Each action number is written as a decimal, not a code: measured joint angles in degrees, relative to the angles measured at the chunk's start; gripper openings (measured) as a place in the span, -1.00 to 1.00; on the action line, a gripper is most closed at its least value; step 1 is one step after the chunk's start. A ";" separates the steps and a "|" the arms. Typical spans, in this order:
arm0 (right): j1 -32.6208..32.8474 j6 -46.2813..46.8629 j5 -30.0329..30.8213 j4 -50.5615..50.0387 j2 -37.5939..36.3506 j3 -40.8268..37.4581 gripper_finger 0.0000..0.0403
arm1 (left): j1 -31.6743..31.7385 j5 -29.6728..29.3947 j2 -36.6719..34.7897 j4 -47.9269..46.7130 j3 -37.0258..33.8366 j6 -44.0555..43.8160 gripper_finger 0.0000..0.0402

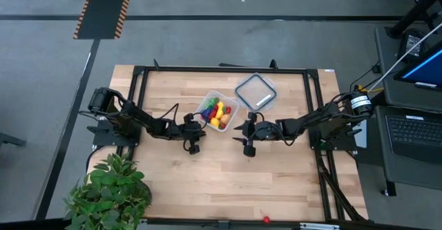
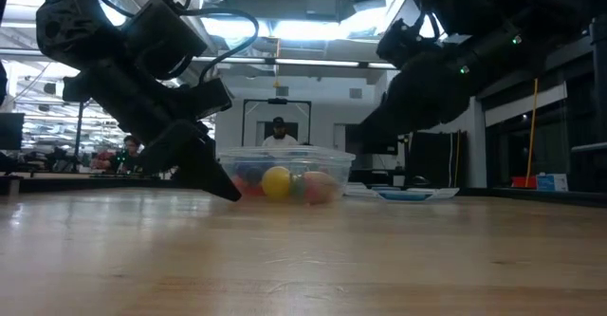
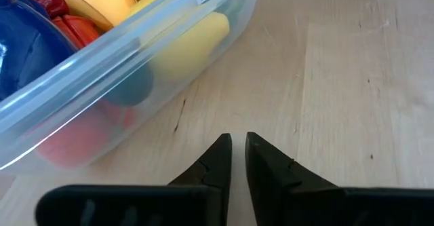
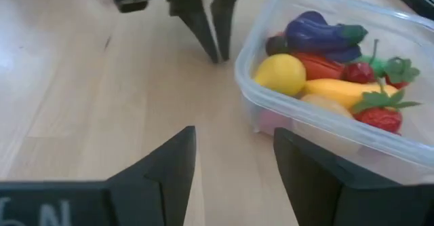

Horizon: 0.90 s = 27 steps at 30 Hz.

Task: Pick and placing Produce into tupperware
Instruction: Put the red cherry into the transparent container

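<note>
The clear tupperware (image 1: pixel 218 110) stands on the table's far middle. It holds the Produce (image 4: pixel 325 77): a yellow lemon, a purple eggplant, red strawberries and others. My left gripper (image 3: pixel 237 148) hovers low at the tub's near left corner. It is shut but for a thin slit, with nothing between its fingers, and it also shows in the high view (image 1: pixel 202 128) and the low view (image 2: pixel 226 191). My right gripper (image 4: pixel 234 165) stands open and empty just off the tub's near right side (image 1: pixel 240 128), pointing toward it.
The flat clear lid (image 1: pixel 255 92) lies to the far right of the tub. A leafy potted plant (image 1: pixel 110 192) stands at the near left corner. A small red thing (image 1: pixel 266 219) lies at the near edge. Bare wood spreads across the near half.
</note>
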 joint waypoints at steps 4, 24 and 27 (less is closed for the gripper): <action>0.02 -1.43 -0.60 -1.30 -1.90 0.01 0.00 | 0.01 -0.58 -0.02 -0.02 0.00 0.00 -0.81; 7.14 23.59 -13.20 -72.40 -15.43 28.13 0.00 | -0.77 20.34 -0.04 22.21 -0.02 2.98 -0.81; 8.98 29.28 -16.43 -71.96 -15.45 28.99 0.00 | -1.53 19.20 -0.04 22.53 -0.03 3.31 -0.70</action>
